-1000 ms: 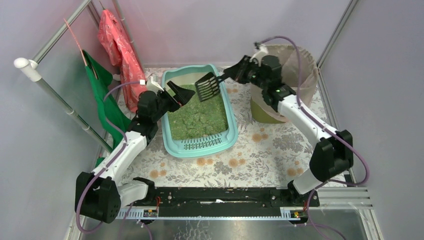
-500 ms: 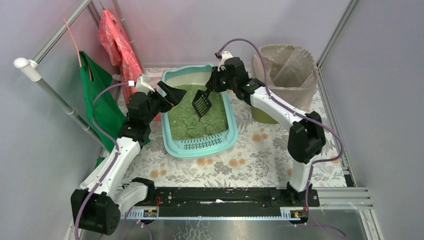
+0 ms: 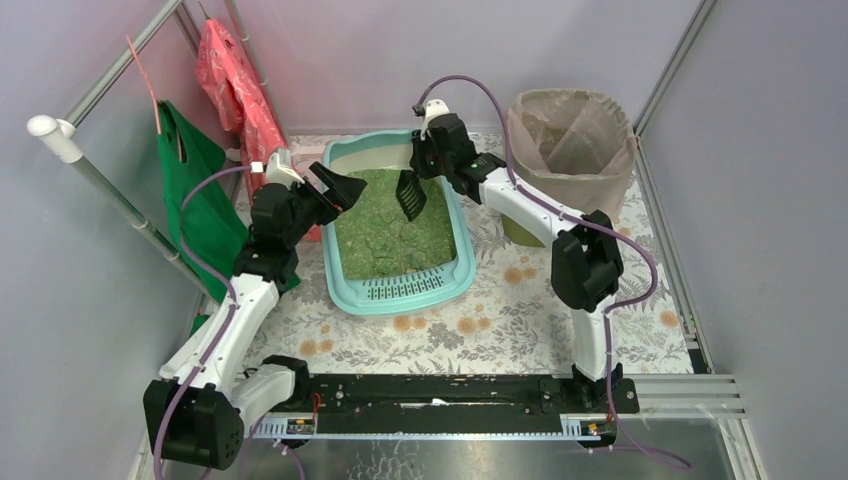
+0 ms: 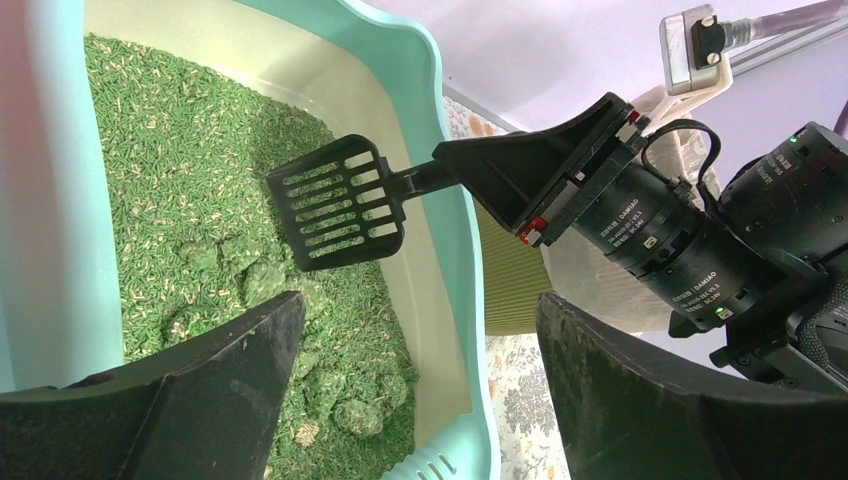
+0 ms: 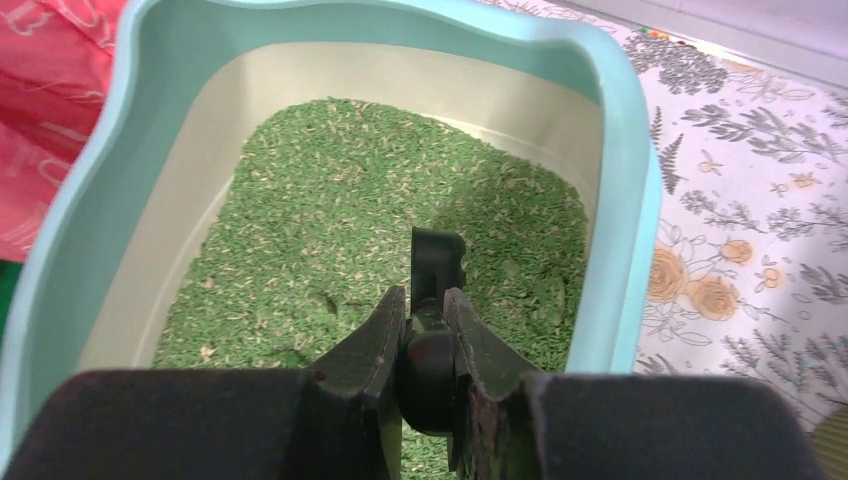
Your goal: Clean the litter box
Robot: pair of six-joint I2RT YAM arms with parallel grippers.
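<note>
1. Pale turquoise oval-rectangular plastic litter box [image 3: 405, 290], its slotted grille step at the near end, sits on the floral table cover [image 3: 520, 300] between my arms, with green granules [image 3: 385, 235] inside.
2. My right gripper [image 5: 425, 305] is clamped tight on the handle of a black slotted plastic scoop [image 4: 340, 205], blade angled down over the granules near the far right wall.
3. My left gripper [image 3: 345, 187] gapes wide, holding nothing, over the box's left rim.
4. A round olive bin lined with a beige bag [image 3: 560, 140] stands right of the box.
</note>
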